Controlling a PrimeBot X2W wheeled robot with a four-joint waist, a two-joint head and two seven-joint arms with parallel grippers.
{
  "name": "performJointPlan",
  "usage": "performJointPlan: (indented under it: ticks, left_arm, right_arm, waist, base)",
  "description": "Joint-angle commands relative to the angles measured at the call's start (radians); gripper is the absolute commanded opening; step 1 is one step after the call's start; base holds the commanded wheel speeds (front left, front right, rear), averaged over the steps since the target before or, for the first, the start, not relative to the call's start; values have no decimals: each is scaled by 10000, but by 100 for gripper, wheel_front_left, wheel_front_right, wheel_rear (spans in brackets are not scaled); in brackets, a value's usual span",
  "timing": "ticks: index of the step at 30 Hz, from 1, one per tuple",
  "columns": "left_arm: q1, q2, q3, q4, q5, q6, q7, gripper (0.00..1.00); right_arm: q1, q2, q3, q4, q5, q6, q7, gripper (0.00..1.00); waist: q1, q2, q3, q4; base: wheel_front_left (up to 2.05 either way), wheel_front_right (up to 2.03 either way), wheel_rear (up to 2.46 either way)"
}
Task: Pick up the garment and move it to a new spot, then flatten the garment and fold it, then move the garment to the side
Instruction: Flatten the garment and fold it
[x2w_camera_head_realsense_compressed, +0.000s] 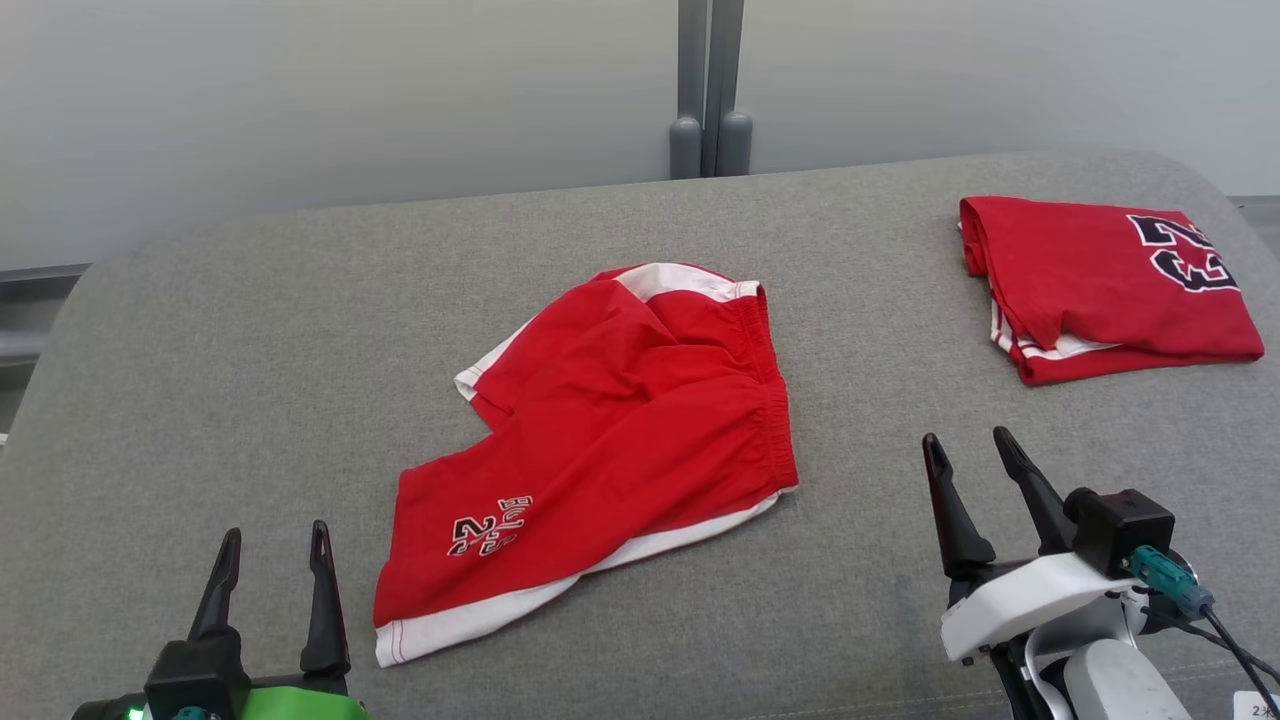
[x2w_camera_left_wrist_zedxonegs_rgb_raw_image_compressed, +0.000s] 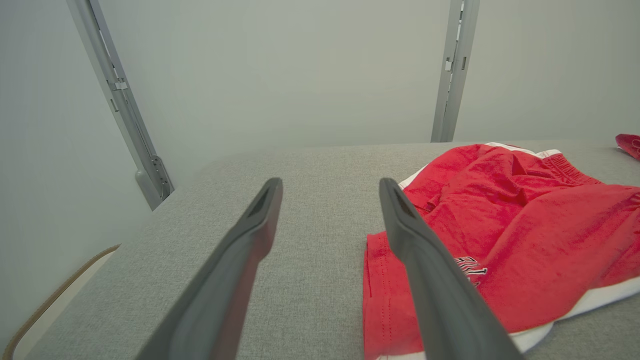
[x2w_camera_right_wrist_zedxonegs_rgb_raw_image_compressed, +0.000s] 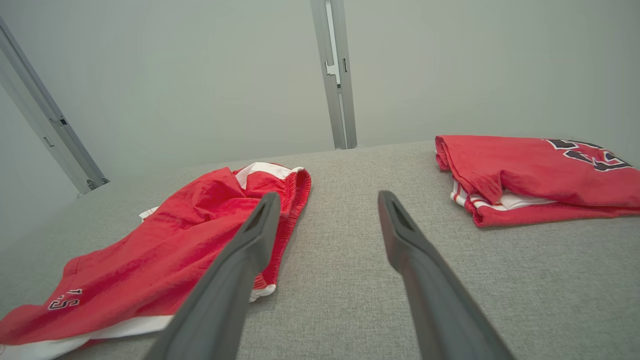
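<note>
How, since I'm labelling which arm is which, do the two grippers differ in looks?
Both have two long, dark, tapered fingers. The left gripper sits on a black base over a bright green housing with a small green light. The right gripper has a white housing, a black boxy block beside it, and a teal connector trailing a black cable.

In the left wrist view the red shorts (x2w_camera_left_wrist_zedxonegs_rgb_raw_image_compressed: 530, 225) run off the right and bottom edges, their print (x2w_camera_left_wrist_zedxonegs_rgb_raw_image_compressed: 471, 265) half hidden behind a finger (x2w_camera_left_wrist_zedxonegs_rgb_raw_image_compressed: 435, 290) of the left gripper (x2w_camera_left_wrist_zedxonegs_rgb_raw_image_compressed: 330, 186), while in the right wrist view the folded jersey (x2w_camera_right_wrist_zedxonegs_rgb_raw_image_compressed: 520, 170) runs past the right edge.
</note>
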Motion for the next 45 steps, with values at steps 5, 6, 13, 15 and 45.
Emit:
performJointPlan:
  ticks: [5, 6, 13, 15, 45]
  left_arm:
    - [15, 63, -4, -24, 37, 29, 6, 100]
    - [7, 69, -1, -9, 38, 27, 8, 100]
    - [-61, 79, 6, 151, -97, -88, 6, 100]
    - [-71, 81, -10, 209, -132, -109, 6, 100]
    - [-1198, 38, -1510, 4144, -1116, -773, 6, 100]
  right_arm:
    - [87, -5, -9, -42, -46, -4, 15, 100]
    - [91, 0, -6, -45, -50, -4, 19, 100]
    - [60, -4, 27, -9, -23, -4, 36, 100]
    - [36, -29, 55, 14, 15, -4, 52, 100]
    - [-2392, -868, 3006, 3530, 1183, -4, 337, 100]
  waist:
    - [0, 0, 6, 42]
    - [0, 0, 8, 48]
    - [0, 0, 34, 97]
    - [0, 0, 48, 125]
    - [0, 0, 780, 670]
  base:
    - [0, 0, 0]
    - [0, 0, 0]
    - [0, 0, 0]
    - [0, 0, 0]
    - [0, 0, 0]
